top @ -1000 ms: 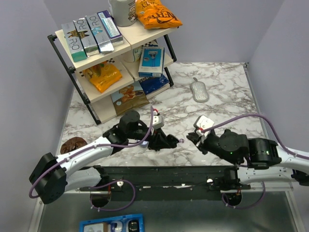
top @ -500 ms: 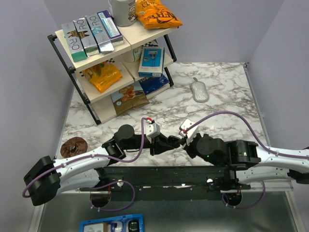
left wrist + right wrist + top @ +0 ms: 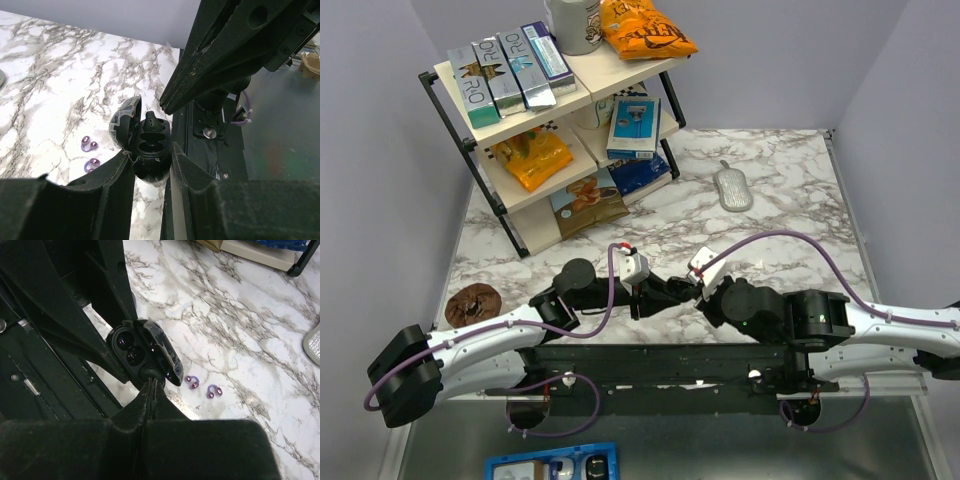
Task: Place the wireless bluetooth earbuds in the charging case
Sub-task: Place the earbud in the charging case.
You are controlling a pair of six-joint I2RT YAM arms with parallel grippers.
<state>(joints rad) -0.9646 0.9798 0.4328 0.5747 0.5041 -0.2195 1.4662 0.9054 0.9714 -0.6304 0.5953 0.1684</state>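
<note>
Left gripper [image 3: 665, 296] near marble table [image 3: 780, 210], lilac walls [image 3: 380, 150]

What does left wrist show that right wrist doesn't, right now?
Only left wrist: a purple cable off the table edge, and a plain wall beyond the table.
Only right wrist: the shelf base.
Both: the open dark case gripped by the left tool, two wells showing; the right tool shut, its tip at the case; two purple earbuds loose on the marble.
</note>
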